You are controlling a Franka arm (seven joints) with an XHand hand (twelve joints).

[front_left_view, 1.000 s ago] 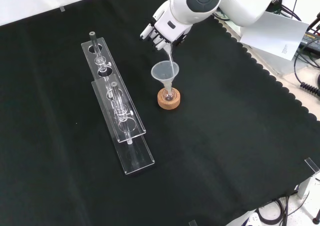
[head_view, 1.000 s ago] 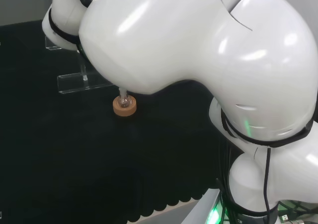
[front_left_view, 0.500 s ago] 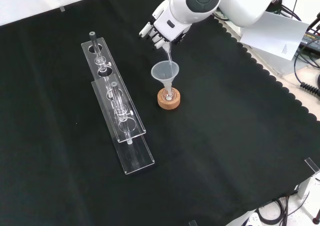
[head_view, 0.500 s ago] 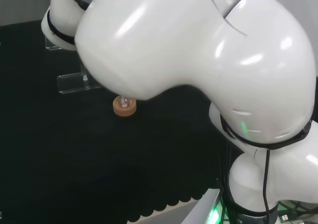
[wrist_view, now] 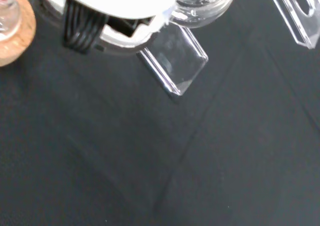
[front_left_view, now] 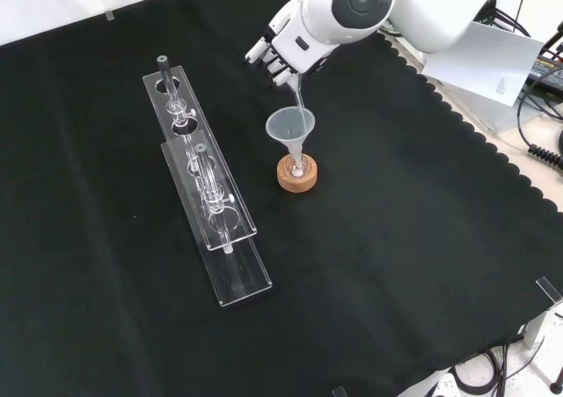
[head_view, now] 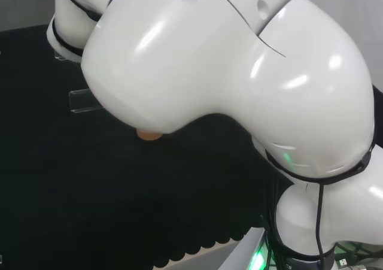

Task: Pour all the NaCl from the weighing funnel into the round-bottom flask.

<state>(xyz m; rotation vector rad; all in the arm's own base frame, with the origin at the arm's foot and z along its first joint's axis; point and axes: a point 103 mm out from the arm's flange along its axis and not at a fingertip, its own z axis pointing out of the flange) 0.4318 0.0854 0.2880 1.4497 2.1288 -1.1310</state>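
Nearest in the front view: round-bottom flask [front_left_view: 298, 170] on cork ring [front_left_view: 297, 177], plastic funnel [front_left_view: 290, 129] seated in its neck. Just behind and above, weighing funnel [front_left_view: 299, 96] tilted, tip over the funnel's bowl. Farther back, hand [front_left_view: 283, 52] curled round it. Risks: drifting sideways and spilling NaCl onto the cloth; nudging the funnel and toppling it.

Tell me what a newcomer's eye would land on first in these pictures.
In the front view, the black and white hand near the top holds a clear weighing funnel tilted down into a wider funnel that sits in the small flask on a cork ring mid-cloth. To their left lies one long clear rack with glassware. In the head view, the arm's big white link covers most of the bench.
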